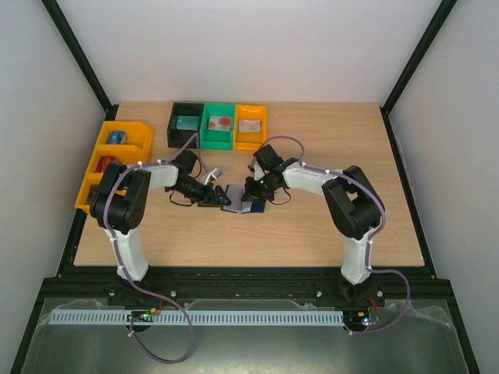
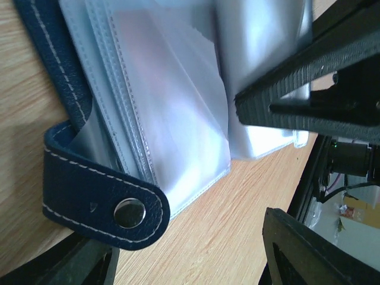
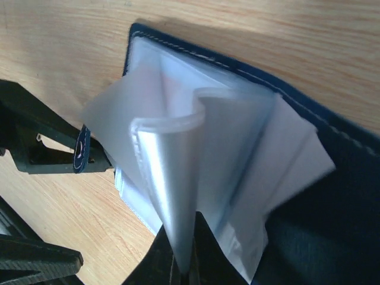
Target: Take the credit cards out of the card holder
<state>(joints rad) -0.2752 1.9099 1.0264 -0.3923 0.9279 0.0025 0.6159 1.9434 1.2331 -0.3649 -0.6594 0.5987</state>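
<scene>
The navy card holder (image 1: pixel 248 204) lies open mid-table, its clear plastic sleeves fanned up. My right gripper (image 1: pixel 254 190) is shut on one clear sleeve (image 3: pixel 172 178), pinching its lower edge (image 3: pixel 187 270) and lifting it off the navy cover (image 3: pixel 338 231). My left gripper (image 1: pixel 221 199) is open at the holder's left edge (image 2: pixel 187 243), with the snap tab (image 2: pixel 107 205) lying over one of its fingers. The right gripper's fingers (image 2: pixel 297 71) show in the left wrist view. No credit card shows inside the sleeves. A reddish card (image 1: pixel 220 122) lies in the green bin.
Black (image 1: pixel 176 125), green (image 1: pixel 205 132) and orange (image 1: pixel 262 125) bins stand at the back, each with a flat card-like thing inside. Yellow bins (image 1: pixel 95 164) holding small items stand at the far left. A small grey camera mount sits on the left gripper.
</scene>
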